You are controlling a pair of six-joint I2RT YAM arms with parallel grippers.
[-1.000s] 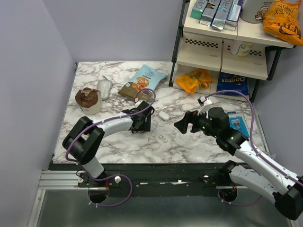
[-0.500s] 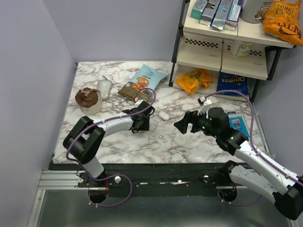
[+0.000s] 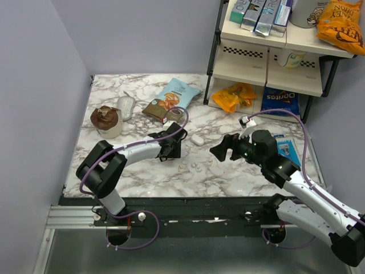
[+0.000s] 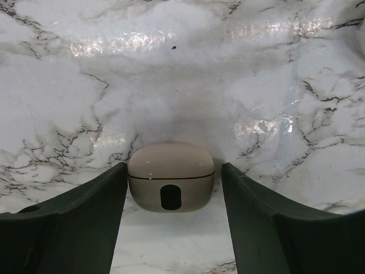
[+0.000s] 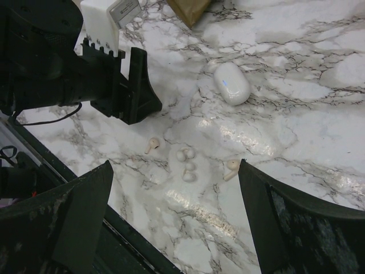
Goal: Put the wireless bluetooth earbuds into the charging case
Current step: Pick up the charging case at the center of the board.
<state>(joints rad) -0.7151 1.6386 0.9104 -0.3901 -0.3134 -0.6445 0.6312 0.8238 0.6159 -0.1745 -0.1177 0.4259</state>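
While the left gripper (image 3: pixel 172 149) is sitting low over the middle of the table (image 3: pixel 145 178), its fingers (image 4: pixel 74 217) are standing spread apart, one on each side of the case (image 4: pixel 171 168). The case is sitting shut on the marble between them and is looking tan in the wrist view. The left finger is just beside it, and a thin gap is showing at the right finger. The right gripper (image 3: pixel 219 149) is hanging above the table, nearer the right edge, with its fingers wide apart. The buds (image 5: pixel 183 154) are lying loose close to the middle of the front edge, between the two grippers, with a few more tiny white bits around them. A white oval thing (image 5: pixel 231 83) is lying farther back, near the middle, apart from the buds.
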